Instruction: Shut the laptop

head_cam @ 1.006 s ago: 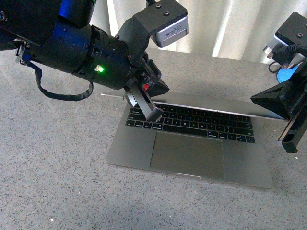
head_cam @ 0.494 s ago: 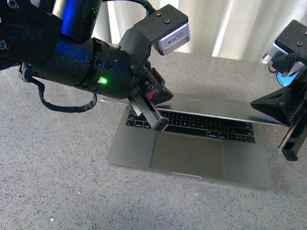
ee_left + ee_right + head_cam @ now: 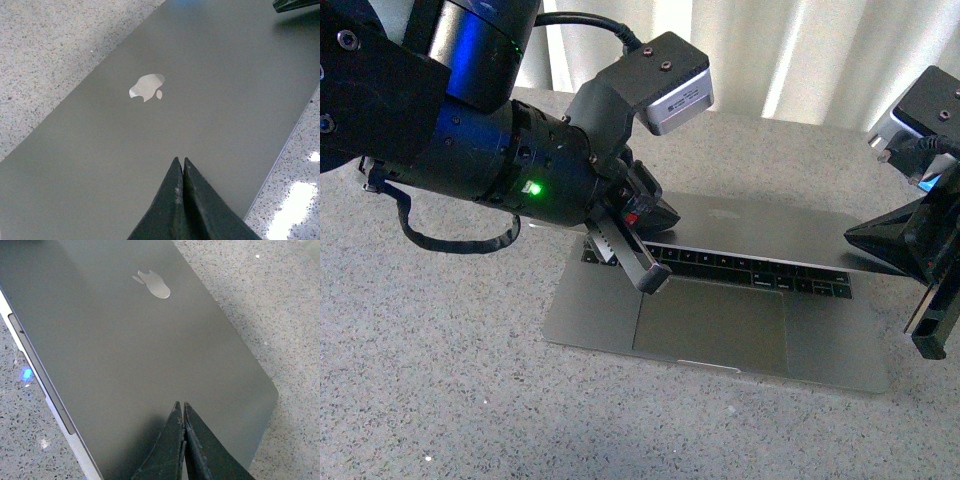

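Observation:
The laptop (image 3: pixel 720 325) lies on the speckled table with its grey lid (image 3: pixel 760 228) tilted low over the black keys; only a strip of the keyboard (image 3: pixel 750 270) shows. My left gripper (image 3: pixel 670 212) is shut, its tips resting on the lid's left part. In the left wrist view that gripper (image 3: pixel 180 161) points at the lid (image 3: pixel 100 165), below the pale apple logo (image 3: pixel 146 87). My right gripper (image 3: pixel 852 237) is shut at the lid's right edge. The right wrist view has it (image 3: pixel 180 405) on the lid (image 3: pixel 125 340) near a corner.
Grey speckled tabletop (image 3: pixel 440 380) surrounds the laptop. A pale curtain (image 3: pixel 800 50) hangs behind the table. The bulky left arm (image 3: pixel 470 160) hangs over the left rear of the laptop, with a cable loop beneath it.
The lid has swung further down toward the keyboard, hiding more keys. Both shut grippers have moved down and forward with it.

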Tool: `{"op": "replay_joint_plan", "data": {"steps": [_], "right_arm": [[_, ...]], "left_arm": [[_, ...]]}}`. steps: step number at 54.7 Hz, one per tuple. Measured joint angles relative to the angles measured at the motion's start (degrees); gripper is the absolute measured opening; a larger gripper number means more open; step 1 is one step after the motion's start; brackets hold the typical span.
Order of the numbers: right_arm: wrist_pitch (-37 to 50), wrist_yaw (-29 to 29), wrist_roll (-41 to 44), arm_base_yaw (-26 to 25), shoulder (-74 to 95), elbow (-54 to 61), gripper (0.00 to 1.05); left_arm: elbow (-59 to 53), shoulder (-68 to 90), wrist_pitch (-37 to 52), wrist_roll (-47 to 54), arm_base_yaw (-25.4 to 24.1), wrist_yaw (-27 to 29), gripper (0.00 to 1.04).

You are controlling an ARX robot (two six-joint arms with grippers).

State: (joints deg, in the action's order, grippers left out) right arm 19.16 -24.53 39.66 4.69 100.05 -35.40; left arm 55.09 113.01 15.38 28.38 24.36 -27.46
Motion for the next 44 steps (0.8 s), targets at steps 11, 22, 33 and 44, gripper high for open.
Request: {"op": "replay_joint_plan", "data": {"steps": [11,22,33,44], "right_arm": [[0.44,0.02,-0.02,0.02,0.02,0.76,0.01],[1.07,0.07,-0.07,0.0,0.04,2.25,0.01],[1.77,0.04,-0.07,-0.02,0.46,2.95,0.01],[2.38,-0.09,-0.04,-0.57,1.7,2.95,0.01]], "left_arm": [[-0.72,0.0,0.2,-0.44,0.24,-0.46,0.04],[-1.25,0.24,0.26,-0.63,0.57,-1.09,0.04],[-1.44,0.92,0.39,-0.76,0.61,-1.25,0.04],[-1.75,1.73,1.68,-1.6,0.61,-1.33,0.04]]}}
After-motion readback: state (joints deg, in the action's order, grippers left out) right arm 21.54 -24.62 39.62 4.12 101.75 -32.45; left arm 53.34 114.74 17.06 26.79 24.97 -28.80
